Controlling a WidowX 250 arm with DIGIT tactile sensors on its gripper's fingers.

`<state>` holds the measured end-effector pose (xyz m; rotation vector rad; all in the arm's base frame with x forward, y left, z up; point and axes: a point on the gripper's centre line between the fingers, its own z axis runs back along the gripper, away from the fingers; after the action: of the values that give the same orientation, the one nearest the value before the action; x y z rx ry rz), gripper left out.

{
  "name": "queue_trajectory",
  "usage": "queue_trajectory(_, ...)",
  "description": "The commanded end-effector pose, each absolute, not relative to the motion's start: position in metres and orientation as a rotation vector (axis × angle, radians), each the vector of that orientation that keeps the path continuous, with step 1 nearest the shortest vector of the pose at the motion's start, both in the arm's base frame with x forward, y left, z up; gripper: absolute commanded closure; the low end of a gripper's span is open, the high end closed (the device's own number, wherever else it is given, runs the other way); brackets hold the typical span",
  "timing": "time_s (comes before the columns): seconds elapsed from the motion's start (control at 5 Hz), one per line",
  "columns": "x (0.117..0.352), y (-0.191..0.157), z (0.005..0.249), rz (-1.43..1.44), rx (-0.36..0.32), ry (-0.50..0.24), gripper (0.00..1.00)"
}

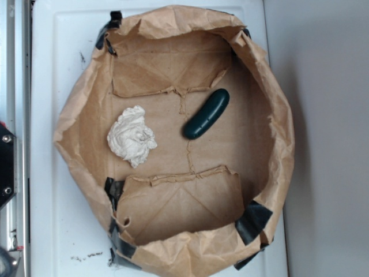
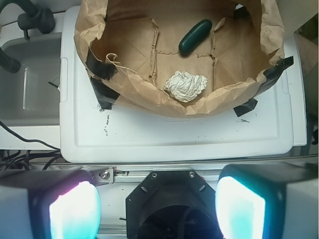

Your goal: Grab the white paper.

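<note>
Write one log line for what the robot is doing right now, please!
stage: approach not begun | fingers: open, empty, outside brown paper bag | white paper: loose on bag floor | dark green object: apart from it

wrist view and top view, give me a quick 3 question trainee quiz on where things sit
1. True or false: the white paper touches the cucumber.
2. In the wrist view, the gripper is: A) closed on the paper, B) open, short of the bag, C) inside the bag.
3. Fill in: both items lie on the ____ of the bag.

Key: 1. False, they lie apart. 2. B, both fingers stand wide apart with nothing between them. 3. Floor.
</note>
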<state>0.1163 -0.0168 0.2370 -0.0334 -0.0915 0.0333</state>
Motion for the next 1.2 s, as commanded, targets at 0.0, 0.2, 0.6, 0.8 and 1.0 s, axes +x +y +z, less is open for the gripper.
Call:
queue_trajectory(0.0, 0.116, -0.017, 0.237, 0.033, -0.033, -0.091, 0.00)
queue_trajectory(0.2, 0.166, -0.019, 0.228, 0.015, -0.025, -0.115, 0.00)
queue_trajectory(0.6, 0.207, -0.020, 0.222, -0.060, 0.024, -0.146, 0.00)
queue_trajectory(0.8, 0.207, -0.020, 0.222, -0.060, 0.024, -0.146, 0.00)
queue_trajectory(1.0, 0.207, -0.020, 0.222, -0.060, 0.024, -0.146, 0.00)
